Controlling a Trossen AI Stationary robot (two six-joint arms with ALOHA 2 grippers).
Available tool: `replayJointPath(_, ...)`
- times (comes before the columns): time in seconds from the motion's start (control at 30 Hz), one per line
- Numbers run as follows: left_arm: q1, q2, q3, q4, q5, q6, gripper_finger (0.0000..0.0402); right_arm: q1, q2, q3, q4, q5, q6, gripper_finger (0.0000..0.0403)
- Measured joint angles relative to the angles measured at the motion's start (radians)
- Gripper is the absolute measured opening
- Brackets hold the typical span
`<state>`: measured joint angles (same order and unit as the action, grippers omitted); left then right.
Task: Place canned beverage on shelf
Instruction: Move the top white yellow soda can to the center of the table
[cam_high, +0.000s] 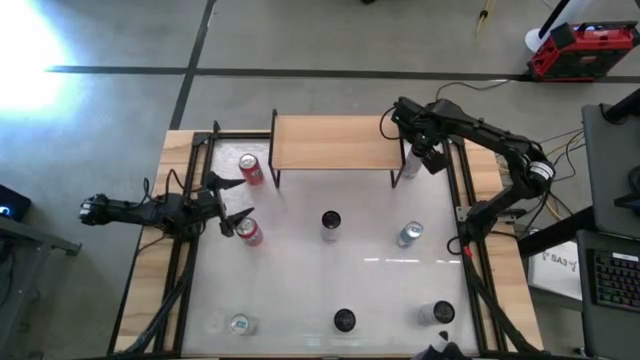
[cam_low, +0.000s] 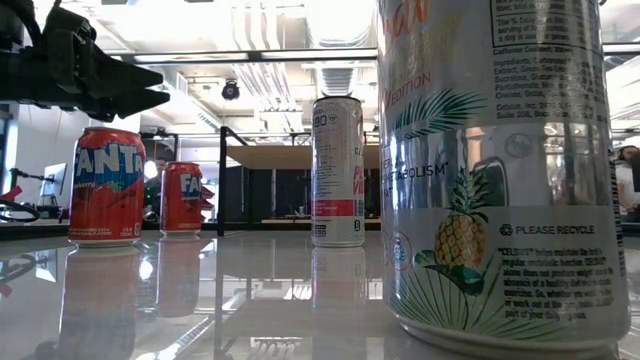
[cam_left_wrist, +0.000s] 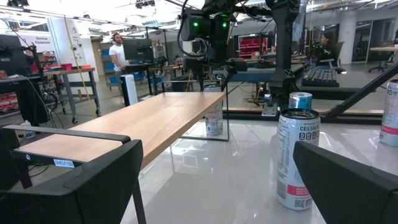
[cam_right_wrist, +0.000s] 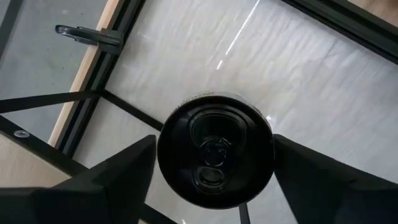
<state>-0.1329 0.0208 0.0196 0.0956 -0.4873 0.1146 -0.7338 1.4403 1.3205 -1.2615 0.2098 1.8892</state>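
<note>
Right gripper (cam_right_wrist: 214, 165), nearer arm, poised w/ fingers straddling upright can (cam_right_wrist: 216, 151), closing but not clearly clamped; shelf (cam_high: 335, 142) just beside; L gripper (cam_high: 232, 203) wide, empty.

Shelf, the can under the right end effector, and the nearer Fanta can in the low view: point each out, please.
shelf (cam_high: 330, 142): high view, middle of its tan wooden top.
black-topped can (cam_right_wrist: 214, 157): right wrist view, centre of its lid.
Fanta can (cam_low: 106, 186): low view, its red side at the label.
</note>
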Motion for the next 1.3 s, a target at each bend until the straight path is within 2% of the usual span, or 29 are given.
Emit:
replayJointPath(0.13, 0.0, 0.0, 0.0, 0.0, 0.0, 0.0, 0.04, 0.0, -0.002, 0.0, -0.001, 0.001, 0.018, 0.024)
replayJointPath(0.4, 0.0, 0.0, 0.0, 0.0, 0.0, 0.0, 0.04, 0.001, -0.02, -0.001, -0.012, -0.039, -0.037, 0.024)
replayJointPath(0.67, 0.0, 0.0, 0.0, 0.0, 0.0, 0.0, 0.04, 0.019, -0.109, -0.001, -0.133, -0.11, -0.055, 0.024)
replayJointPath(0.97, 0.0, 0.0, 0.0, 0.0, 0.0, 0.0, 0.04, 0.161, -0.234, -0.001, -0.234, -0.102, -0.015, 0.024)
replayJointPath(1.3, 0.0, 0.0, 0.0, 0.0, 0.0, 0.0, 0.04, 0.365, -0.205, -0.001, -0.213, -0.096, -0.065, 0.024)
